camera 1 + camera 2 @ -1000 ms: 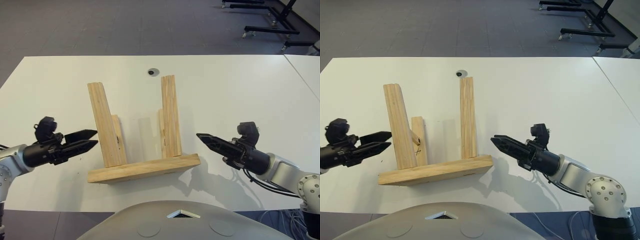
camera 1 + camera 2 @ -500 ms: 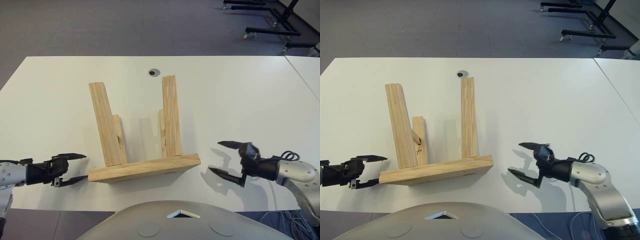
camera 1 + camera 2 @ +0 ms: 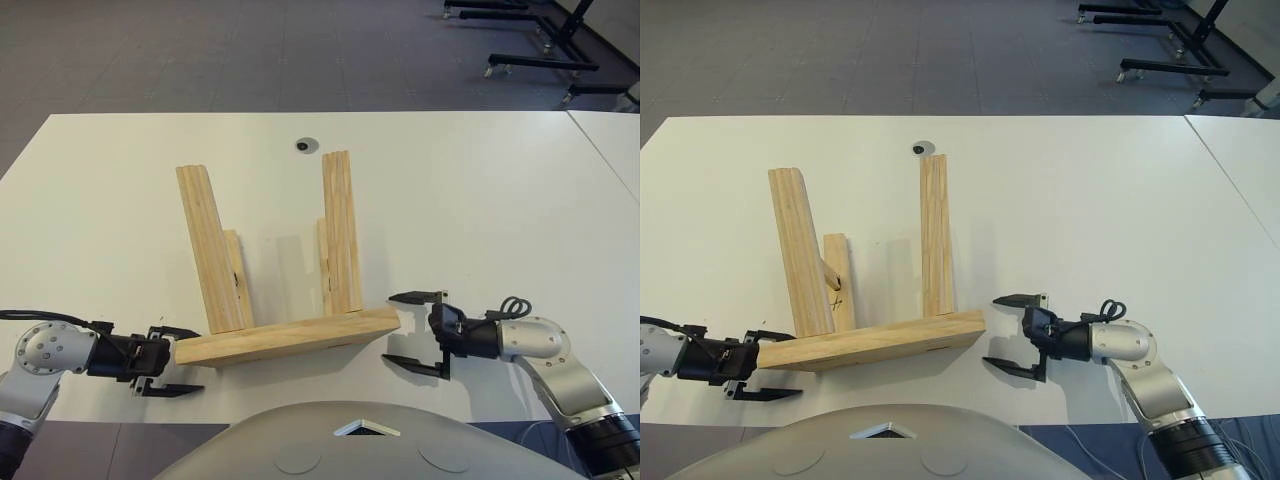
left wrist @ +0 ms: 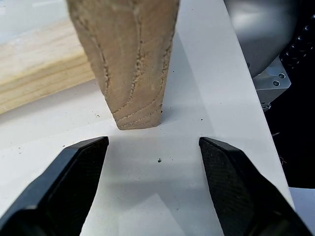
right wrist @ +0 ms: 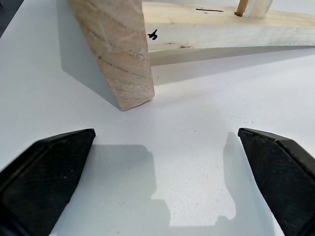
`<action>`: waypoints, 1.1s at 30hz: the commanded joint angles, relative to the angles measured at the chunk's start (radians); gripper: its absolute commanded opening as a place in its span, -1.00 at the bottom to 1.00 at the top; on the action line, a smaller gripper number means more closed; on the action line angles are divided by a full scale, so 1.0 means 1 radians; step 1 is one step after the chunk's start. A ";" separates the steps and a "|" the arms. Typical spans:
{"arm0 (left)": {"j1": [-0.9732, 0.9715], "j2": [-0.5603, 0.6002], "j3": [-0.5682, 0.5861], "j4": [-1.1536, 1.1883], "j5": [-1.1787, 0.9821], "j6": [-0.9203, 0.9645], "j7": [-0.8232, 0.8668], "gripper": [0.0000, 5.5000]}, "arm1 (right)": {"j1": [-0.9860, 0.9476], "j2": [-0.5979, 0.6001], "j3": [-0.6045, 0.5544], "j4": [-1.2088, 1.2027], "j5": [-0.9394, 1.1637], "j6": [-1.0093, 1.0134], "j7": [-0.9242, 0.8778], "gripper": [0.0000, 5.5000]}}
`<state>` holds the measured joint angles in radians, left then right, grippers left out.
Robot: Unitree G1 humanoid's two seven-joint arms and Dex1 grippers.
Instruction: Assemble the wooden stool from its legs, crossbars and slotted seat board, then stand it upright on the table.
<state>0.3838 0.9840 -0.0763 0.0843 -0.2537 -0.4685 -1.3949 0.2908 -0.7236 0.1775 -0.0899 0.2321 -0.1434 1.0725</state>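
Wooden stool (image 3: 285, 300) on its side on bench (image 3: 480, 200), seat board (image 3: 290, 338) nearest, legs (image 3: 210, 250) pointing far | left pincer (image 3: 193, 360) part open, just off board's left end | right pincer (image 3: 388, 329) wide, just off right end

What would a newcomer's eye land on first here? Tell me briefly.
The wooden stool lies on its side in the middle of the white table, seat board nearest the robot, legs pointing away. The part-open left hand and open right hand sit at the board's two ends, each just short of the wood.
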 commanded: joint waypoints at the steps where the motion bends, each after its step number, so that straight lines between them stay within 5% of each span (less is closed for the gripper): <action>1: 0.025 -0.003 -0.043 -0.062 0.004 0.167 0.026 0.23 | -0.041 0.032 0.032 0.093 -0.048 -0.063 0.003 0.95; 9: 0.087 0.011 -0.014 0.010 0.001 0.134 0.039 0.23 | -0.092 0.071 0.076 0.235 -0.072 -0.184 0.014 0.95; 20: 0.043 -0.013 0.023 0.124 -0.016 0.073 0.051 0.23 | -0.204 0.166 0.153 0.749 -0.139 -0.520 0.039 0.95; 33: -0.022 -0.035 0.028 0.285 -0.025 -0.044 0.030 0.23 | -0.296 0.201 0.247 0.911 -0.020 -0.422 0.264 0.95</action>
<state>0.3566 0.9582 -0.0284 0.3050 -0.3633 -0.5117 -1.3730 -0.0801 -0.5125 0.3243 0.6255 0.3725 -0.7566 1.2664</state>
